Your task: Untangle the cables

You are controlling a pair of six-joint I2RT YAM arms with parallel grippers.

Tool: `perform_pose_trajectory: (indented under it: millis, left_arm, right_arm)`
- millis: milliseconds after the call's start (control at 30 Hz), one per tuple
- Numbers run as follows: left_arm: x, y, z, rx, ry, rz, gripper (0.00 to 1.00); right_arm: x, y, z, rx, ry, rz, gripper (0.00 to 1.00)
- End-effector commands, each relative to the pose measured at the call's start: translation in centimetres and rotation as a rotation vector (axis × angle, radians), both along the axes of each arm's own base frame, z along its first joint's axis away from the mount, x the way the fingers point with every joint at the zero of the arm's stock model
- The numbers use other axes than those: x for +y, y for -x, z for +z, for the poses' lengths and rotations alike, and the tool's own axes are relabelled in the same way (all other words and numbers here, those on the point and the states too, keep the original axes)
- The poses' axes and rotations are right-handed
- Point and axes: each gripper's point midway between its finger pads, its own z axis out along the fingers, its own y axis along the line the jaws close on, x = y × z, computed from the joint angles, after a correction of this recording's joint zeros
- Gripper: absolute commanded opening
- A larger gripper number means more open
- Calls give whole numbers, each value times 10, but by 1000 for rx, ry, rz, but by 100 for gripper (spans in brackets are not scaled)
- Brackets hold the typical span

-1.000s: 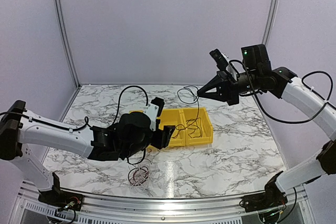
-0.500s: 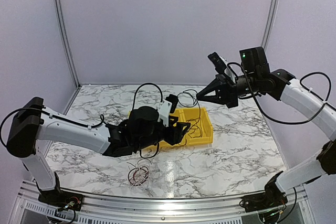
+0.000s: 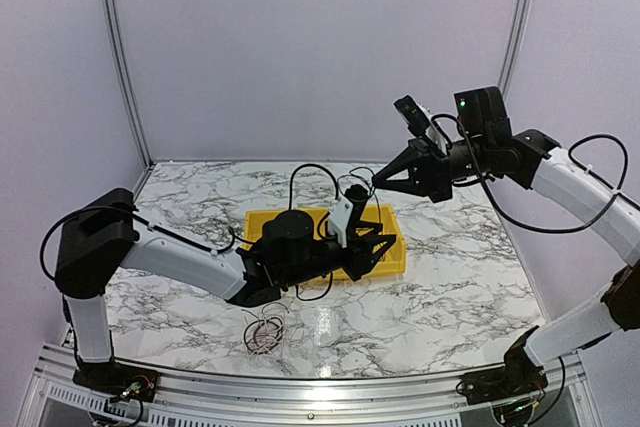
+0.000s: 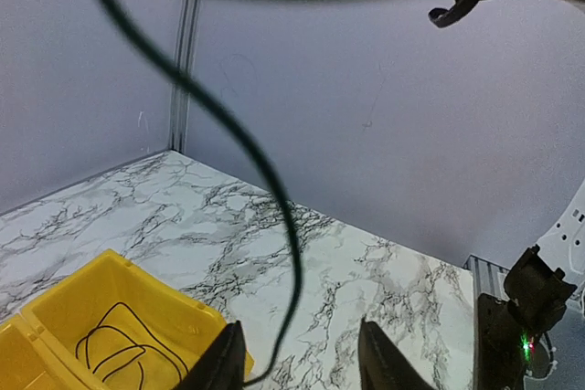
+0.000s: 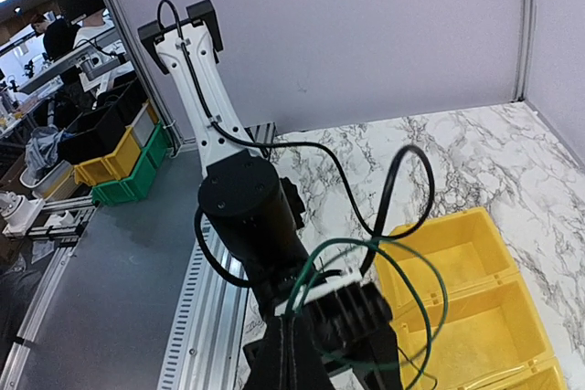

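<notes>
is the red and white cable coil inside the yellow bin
No, the cable coil lies on the marble table, outside the yellow bin.

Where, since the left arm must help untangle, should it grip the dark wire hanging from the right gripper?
Probably the dark wire along its hanging stretch between the right gripper and the yellow bin, approached side-on: it hangs near-vertical there, seemingly inside the open left gripper.

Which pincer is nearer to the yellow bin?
Left. The left pincer hangs just over the right end of the yellow bin; the right pincer is raised high beyond it, holding a cable.
</notes>
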Motion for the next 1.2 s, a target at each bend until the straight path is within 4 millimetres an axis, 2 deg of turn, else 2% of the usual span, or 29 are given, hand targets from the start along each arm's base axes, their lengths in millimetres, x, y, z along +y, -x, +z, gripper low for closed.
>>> perform_pose_trajectory:
  millis: [0, 133, 200, 467, 633, 800, 1000, 1100, 1167]
  left_arm:
    - [-17, -8, 8, -37, 73, -25, 36]
    - [-19, -19, -25, 21, 46, 1, 18]
    - [-18, -22, -43, 56, 31, 8, 15]
    - [-16, -22, -99, 164, -15, 22, 17]
    - [-13, -20, -115, 200, -29, 20, 19]
    - [-7, -17, -117, 219, -22, 20, 18]
    - [3, -8, -114, 232, -14, 5, 12]
    - [12, -4, -97, 229, 10, 14, 14]
    - [23, -1, -85, 219, 23, 40, 22]
  right_arm:
    - [2, 7, 31, -30, -43, 38, 0]
    - [-2, 13, 57, -81, -71, 41, 0]
    - [-4, 16, 73, -105, -91, 43, 0]
    - [-18, 27, 141, -201, -186, 53, 0]
    - [-35, 24, 172, -269, -227, 7, 0]
    - [-45, 9, 173, -265, -229, -46, 0]
    - [-48, -23, 154, -250, -197, -155, 0]
    - [-49, -35, 141, -243, -172, -199, 0]
    - [-49, -38, 129, -239, -154, -211, 0]
